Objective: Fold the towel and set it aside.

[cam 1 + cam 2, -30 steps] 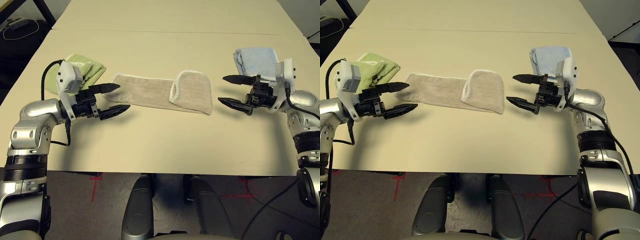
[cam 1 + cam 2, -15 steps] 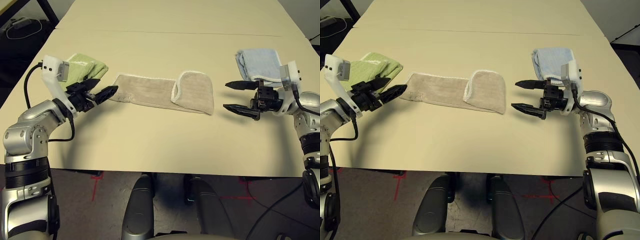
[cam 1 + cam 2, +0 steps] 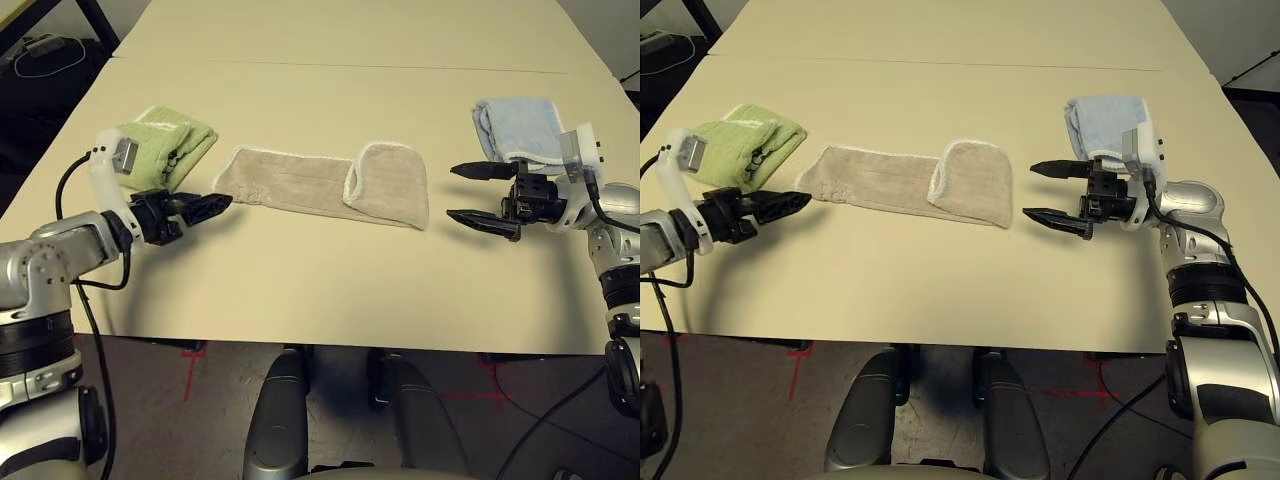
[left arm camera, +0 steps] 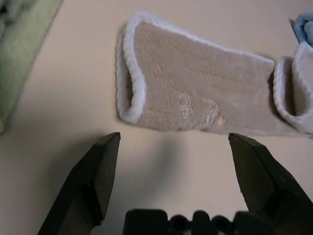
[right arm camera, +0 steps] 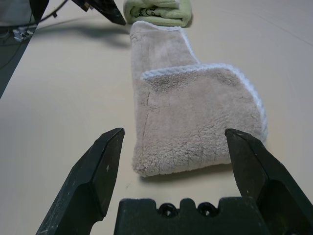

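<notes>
1. Left gripper (image 3: 214, 206): lowered since earlier frame, fingers apart, empty, just short of towel's left end.
2. Towel (image 3: 300, 183): mid-table, right end folded over. Advice: pinch both layers at left edge.
3. Right gripper (image 3: 470, 194): spread, empty, beside fold.

You see the towel (image 3: 325, 186), beige terry with white stitched edging, lying flat on the table as a long narrow strip running left to right; its right end is folded back over itself, forming a rounded flap (image 3: 385, 180) on top of the strip; the left end (image 4: 131, 93) lies open, its edging curling at the short edge; a small pale embroidered logo (image 4: 200, 110) shows near the front long edge toward the left end; the strip angles slightly, the right end sitting nearer you.
</notes>
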You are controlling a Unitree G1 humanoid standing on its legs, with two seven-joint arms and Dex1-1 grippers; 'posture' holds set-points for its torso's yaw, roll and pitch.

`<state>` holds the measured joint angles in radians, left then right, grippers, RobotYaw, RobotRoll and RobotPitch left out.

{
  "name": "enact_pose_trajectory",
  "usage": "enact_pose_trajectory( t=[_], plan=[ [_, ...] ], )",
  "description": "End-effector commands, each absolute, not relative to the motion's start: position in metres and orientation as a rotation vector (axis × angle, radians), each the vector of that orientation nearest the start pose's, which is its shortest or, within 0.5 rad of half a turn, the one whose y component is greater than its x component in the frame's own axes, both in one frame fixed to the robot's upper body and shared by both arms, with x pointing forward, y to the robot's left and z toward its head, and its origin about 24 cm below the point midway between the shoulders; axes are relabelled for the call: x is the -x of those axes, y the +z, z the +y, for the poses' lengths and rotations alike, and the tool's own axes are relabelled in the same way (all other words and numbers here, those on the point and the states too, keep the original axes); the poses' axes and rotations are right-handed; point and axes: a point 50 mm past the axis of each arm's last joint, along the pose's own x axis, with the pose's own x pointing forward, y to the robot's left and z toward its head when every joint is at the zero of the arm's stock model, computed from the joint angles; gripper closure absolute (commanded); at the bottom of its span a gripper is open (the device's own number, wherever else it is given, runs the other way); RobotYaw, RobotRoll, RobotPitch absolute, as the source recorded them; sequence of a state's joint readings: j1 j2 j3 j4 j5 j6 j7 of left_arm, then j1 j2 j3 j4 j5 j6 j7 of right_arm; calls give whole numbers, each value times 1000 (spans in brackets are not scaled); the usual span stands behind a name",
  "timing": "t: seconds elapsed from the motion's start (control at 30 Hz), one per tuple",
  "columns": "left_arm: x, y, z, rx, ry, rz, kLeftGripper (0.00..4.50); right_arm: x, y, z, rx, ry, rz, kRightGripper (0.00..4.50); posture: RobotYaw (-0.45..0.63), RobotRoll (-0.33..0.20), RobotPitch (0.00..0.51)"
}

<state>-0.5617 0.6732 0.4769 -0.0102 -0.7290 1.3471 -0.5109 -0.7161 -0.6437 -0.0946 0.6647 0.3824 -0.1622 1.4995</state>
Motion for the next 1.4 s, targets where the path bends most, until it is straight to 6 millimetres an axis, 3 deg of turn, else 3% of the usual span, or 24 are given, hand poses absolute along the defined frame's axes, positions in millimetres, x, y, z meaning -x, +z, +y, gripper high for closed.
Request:
enact_pose_trajectory(
  t=[0.03,0.27,0.73,0.87,1.17,1.4],
  plan=[
    [-288,186,265,468,-439,466,0,-324,173,-247,349,1226,-154,8,180,0,219],
    [-300,182,261,567,-369,469,0,-324,173,-245,348,1229,-159,8,173,0,221],
    [-312,180,257,564,-323,460,0,-324,173,-244,351,1229,-156,8,169,0,221],
    [-314,181,258,555,-310,455,946,-321,171,-248,340,1241,-139,0,169,0,220],
    [-318,183,259,560,-303,437,4411,-316,170,-250,343,1247,-126,0,162,0,216],
    [-318,188,259,563,-311,417,4466,-317,169,-246,339,1252,-128,0,168,0,212]
  ],
)
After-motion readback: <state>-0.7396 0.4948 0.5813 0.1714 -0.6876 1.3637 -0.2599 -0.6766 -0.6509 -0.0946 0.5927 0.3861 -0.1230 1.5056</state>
